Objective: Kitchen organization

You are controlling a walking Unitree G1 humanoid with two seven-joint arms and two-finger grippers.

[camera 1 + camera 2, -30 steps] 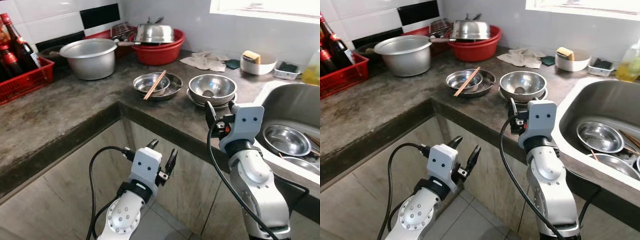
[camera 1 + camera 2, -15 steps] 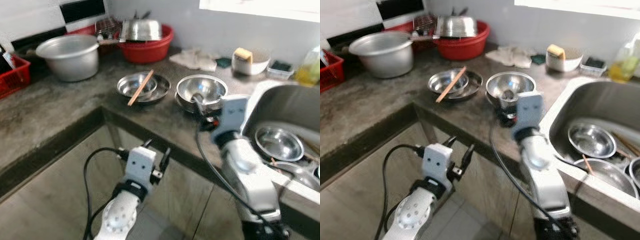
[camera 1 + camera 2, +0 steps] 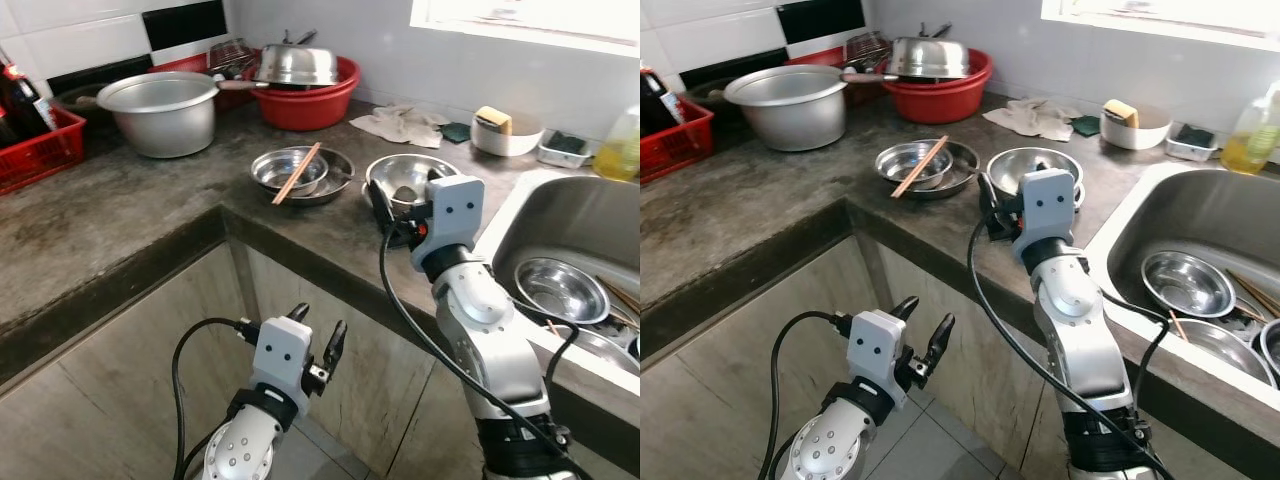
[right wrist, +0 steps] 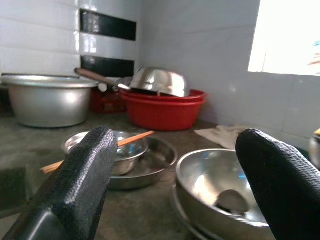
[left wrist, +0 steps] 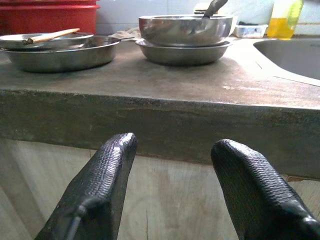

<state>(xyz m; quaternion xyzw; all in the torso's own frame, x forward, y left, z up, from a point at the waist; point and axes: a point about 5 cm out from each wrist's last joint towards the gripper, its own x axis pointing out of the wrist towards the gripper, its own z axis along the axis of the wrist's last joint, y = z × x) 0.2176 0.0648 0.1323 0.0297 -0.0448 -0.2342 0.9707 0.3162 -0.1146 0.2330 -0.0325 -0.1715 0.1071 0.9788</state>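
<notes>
Camera is steadying after a blurred swing, so the right gripper [image 3: 992, 205], fingers spread and empty, is now hovering nearer the bowl [image 3: 410, 180] at its 6 o'clock, likely lining up a grasp, while the left gripper [image 3: 317, 336], also released, is idling below the counter [image 3: 120, 225].
</notes>
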